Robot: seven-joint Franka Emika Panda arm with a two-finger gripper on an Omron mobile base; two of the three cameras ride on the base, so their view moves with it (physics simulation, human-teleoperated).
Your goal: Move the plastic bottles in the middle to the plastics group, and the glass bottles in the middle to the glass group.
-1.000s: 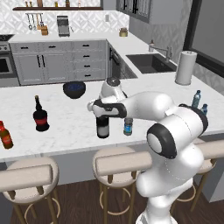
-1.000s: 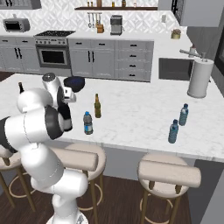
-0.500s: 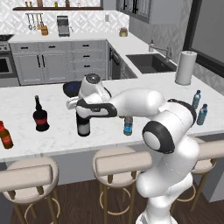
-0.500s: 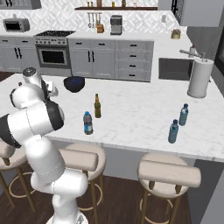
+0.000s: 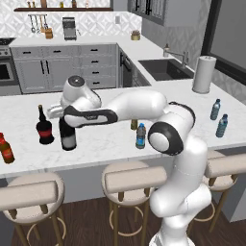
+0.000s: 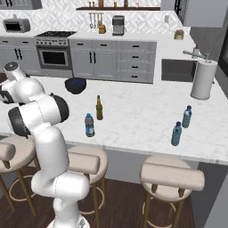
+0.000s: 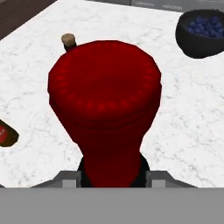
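Note:
My gripper (image 5: 63, 116) is shut on the red-foiled neck of the tall dark wine bottle (image 5: 68, 138), which hangs upright at the left of the island. In the hand view its red top (image 7: 105, 109) looms between my fingertips (image 7: 65, 178). Just left of it stands the squat dark bottle with the red label (image 5: 44, 128), whose cork (image 7: 68, 40) shows beyond. The orange-red bottle (image 5: 6, 148) is farther left. In the middle stand the amber beer bottle (image 6: 99, 108) and one small water bottle (image 6: 89, 125). Two water bottles (image 6: 187, 116) (image 6: 177, 134) stand at the right.
A dark bowl of blueberries (image 6: 75, 84) sits toward the back of the island. A paper towel roll (image 6: 204, 79) stands by the sink (image 5: 166, 68). Three stools (image 5: 132, 178) line the near edge.
The arm has swung left, carrying the wine bottle from the middle of the island to just right of the squat dark bottle.

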